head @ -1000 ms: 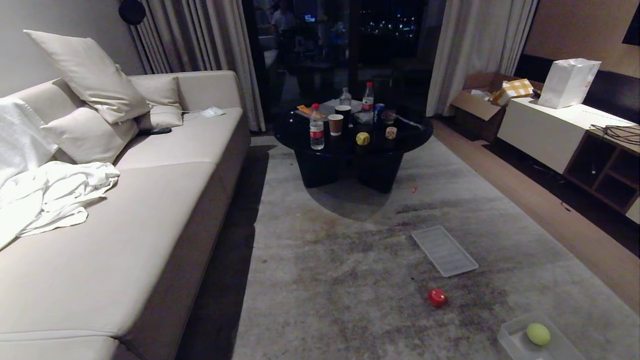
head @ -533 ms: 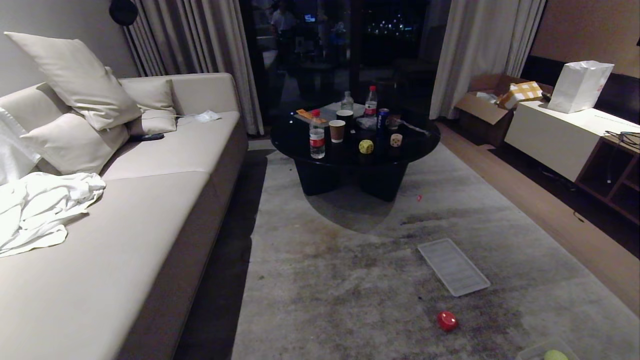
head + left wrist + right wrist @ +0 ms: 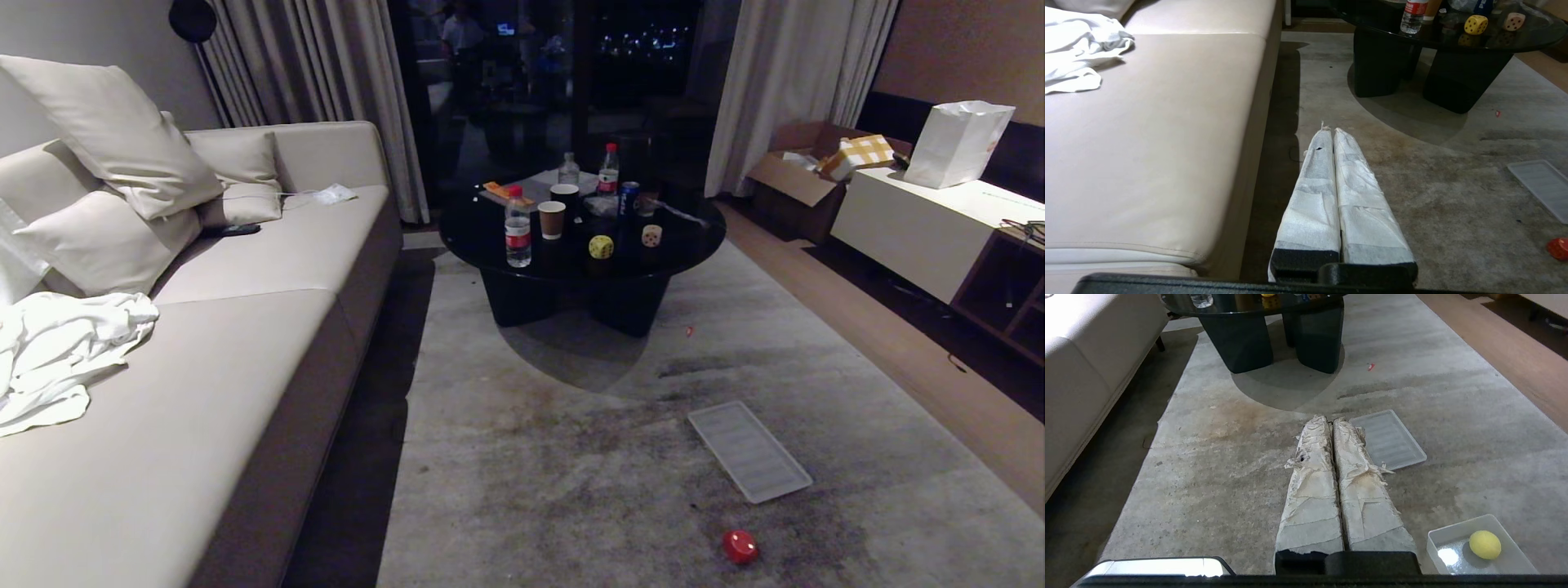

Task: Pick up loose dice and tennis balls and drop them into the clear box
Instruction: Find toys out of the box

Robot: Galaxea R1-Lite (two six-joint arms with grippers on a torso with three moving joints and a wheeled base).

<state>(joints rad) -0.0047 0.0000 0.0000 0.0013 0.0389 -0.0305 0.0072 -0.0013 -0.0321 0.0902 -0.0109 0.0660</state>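
Both tools, left tool point(image 3: 1334, 132) and right tool point(image 3: 1331, 421), are clenched on nothing; the view has shifted toward the dark surface point(image 3: 694, 245), leaving the clear box point(image 3: 1515, 559) behind, probably for the yellow die point(image 3: 601, 247).

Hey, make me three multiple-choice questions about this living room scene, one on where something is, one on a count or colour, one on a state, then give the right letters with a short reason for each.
1. Where does the red die lie?
A. on the sofa
B. on the rug, near the ribbed lid
C. on the black table

2. How many dice stand on the black table?
A. none
B. two
C. four

3. What does the clear box hold?
A. one tennis ball
B. the red die
C. nothing

Answers: 1 B, the head view shows it on the rug just this side of the lid. 2 B, a yellow die and a tan die sit there. 3 A, the right wrist view shows one tennis ball inside.
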